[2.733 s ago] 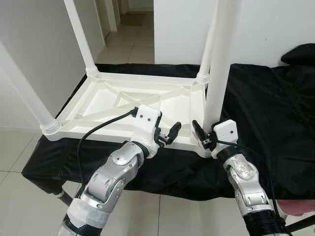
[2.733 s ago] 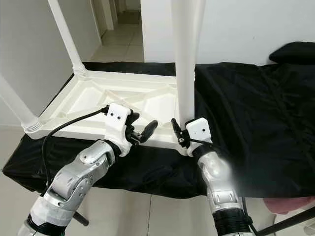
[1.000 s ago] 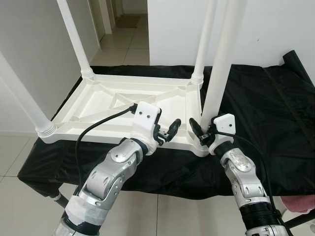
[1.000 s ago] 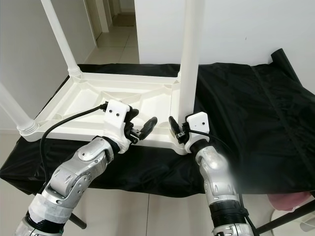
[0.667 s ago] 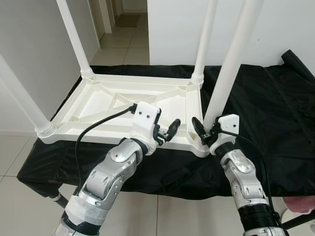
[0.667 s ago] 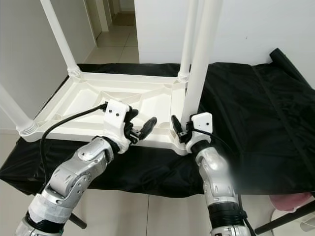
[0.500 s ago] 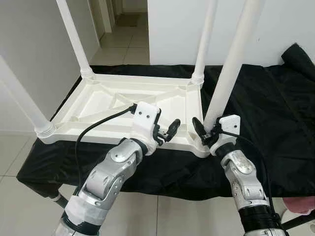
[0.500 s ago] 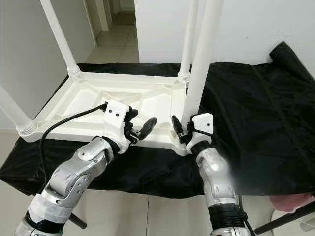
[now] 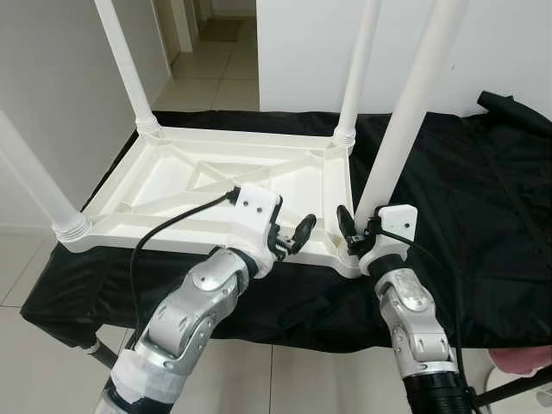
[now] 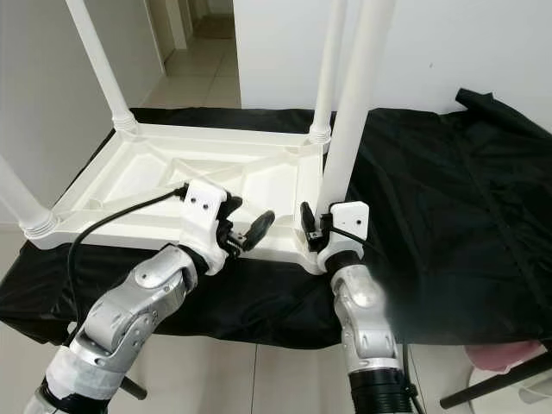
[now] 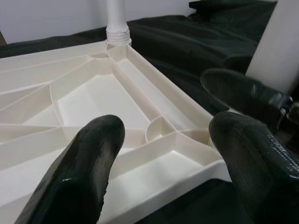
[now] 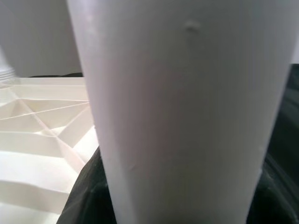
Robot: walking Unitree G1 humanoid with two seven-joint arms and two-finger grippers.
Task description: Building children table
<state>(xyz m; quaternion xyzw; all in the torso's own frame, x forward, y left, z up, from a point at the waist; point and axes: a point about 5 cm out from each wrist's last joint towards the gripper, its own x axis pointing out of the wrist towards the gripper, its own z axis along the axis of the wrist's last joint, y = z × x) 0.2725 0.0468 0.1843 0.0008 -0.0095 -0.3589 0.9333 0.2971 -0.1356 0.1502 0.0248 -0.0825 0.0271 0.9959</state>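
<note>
Tilted now rather than upright, the leg (image 9: 407,121) stays clamped in the right hand (image 9: 355,233) to seat its foot in the upturned tabletop's (image 9: 172,177) near corner on the desk (image 9: 483,224), while the left hand (image 9: 291,238), open, hovers just beside.

lighting: bright, even, diffuse indoor light; shadows soft and faint. white table top (image 9: 172,185) near overexposed, ribs shown by pale grey shading. black cloth (image 9: 483,216) swallows detail, folds marked by weak sheen. small highlights on the silver arms. head views sharp, slight stretch at the edges. left wrist view: left gripper fingers (image 11: 84,172) close, soft, glossy. right wrist view: table leg (image 12: 177,112) very near, blurred, washed pale.
</note>
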